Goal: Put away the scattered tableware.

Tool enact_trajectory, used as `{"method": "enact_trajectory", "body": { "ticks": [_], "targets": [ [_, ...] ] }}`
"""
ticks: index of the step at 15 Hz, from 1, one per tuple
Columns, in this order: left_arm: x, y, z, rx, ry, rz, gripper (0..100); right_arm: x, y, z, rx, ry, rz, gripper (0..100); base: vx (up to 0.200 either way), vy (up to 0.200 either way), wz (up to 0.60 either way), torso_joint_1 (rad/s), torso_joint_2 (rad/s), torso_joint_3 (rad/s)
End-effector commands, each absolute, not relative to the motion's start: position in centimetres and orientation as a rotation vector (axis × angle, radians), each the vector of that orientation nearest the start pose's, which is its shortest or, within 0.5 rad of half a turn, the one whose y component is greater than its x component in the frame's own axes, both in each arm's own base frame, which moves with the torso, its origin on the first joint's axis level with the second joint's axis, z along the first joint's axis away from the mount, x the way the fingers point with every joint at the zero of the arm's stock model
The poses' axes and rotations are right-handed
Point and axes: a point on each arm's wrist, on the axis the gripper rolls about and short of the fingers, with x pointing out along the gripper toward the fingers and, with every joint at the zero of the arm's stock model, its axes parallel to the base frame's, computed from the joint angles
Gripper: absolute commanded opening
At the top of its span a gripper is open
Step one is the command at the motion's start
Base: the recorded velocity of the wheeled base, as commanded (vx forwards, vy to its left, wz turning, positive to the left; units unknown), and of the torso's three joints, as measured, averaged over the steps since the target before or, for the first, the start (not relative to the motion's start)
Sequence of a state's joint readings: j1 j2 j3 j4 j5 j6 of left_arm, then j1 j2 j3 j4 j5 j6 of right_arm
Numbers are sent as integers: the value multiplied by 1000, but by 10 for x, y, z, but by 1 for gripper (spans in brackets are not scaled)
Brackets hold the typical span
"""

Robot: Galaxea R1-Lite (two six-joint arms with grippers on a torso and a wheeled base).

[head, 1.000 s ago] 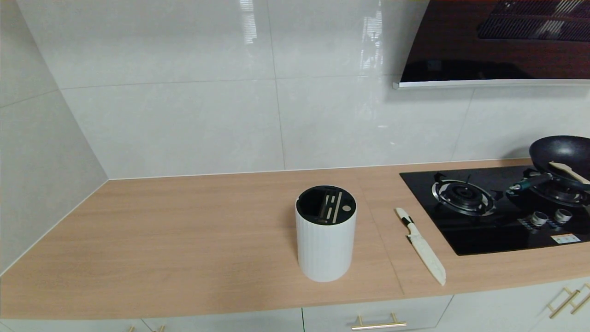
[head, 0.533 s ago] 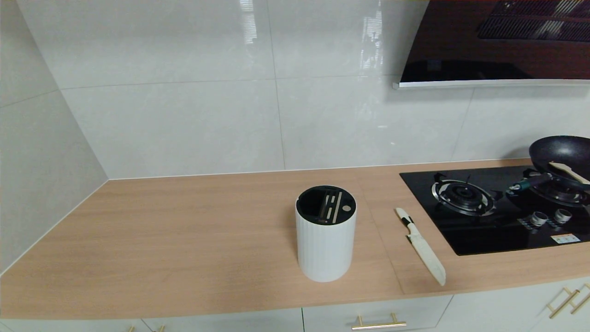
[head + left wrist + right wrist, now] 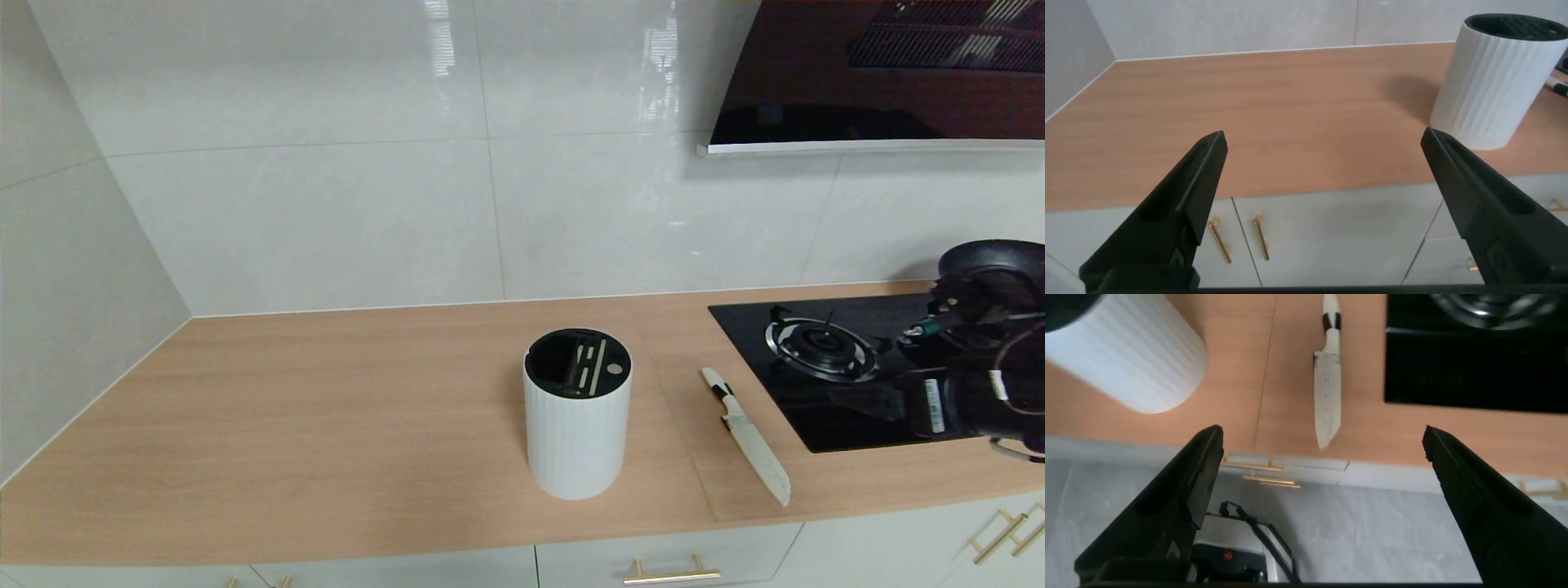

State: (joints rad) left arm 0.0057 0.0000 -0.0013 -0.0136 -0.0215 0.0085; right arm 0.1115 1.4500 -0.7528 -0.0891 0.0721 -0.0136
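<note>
A white knife (image 3: 744, 433) with a black band on its handle lies flat on the wooden counter, between the holder and the stove. The white ribbed knife holder (image 3: 577, 412) stands upright left of it, its black slotted top facing up. My right gripper (image 3: 869, 400) hovers over the stove's front edge, right of the knife. Its wrist view looks down on the knife (image 3: 1326, 392) and the holder (image 3: 1135, 359), with the gripper (image 3: 1321, 437) open and holding nothing. My left gripper (image 3: 1323, 137) is open and empty in front of the counter, with the holder (image 3: 1493, 77) off to one side.
A black gas stove (image 3: 816, 408) is set into the counter at the right, with a black frying pan (image 3: 992, 261) on its far burner. A range hood (image 3: 873, 82) hangs above. Cabinet doors with gold handles (image 3: 671, 572) run below the counter edge. Tiled walls close the back and left.
My right arm has come into the head view from the right edge and now covers the stove knobs and part of the pan. The knife and holder have not moved.
</note>
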Motion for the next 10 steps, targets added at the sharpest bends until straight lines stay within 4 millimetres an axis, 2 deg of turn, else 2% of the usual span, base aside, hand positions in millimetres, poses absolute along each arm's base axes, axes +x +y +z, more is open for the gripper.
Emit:
{"method": "enact_trajectory", "body": {
  "ticks": [1,3,4,5,6,10],
  "targets": [
    [-23,-1,77,9,-14,-15,100,287,41,135,-39,735,215,100,0,0,0,0,0,0],
    [-23,-1,77,9,-15,-15,100,294,44,131,-41,735,220,100,0,0,0,0,0,0],
    [-23,-1,77,9,-15,-15,100,319,53,104,-50,766,234,100,0,0,0,0,0,0],
    [-23,-1,77,9,-15,-15,100,319,53,104,-50,766,234,100,0,0,0,0,0,0],
    [-23,-1,77,8,-14,-15,100,339,58,72,-73,784,232,100,0,0,0,0,0,0],
    [-23,-1,77,8,-15,-15,100,361,62,25,-92,751,226,100,0,0,0,0,0,0]
  ]
}}
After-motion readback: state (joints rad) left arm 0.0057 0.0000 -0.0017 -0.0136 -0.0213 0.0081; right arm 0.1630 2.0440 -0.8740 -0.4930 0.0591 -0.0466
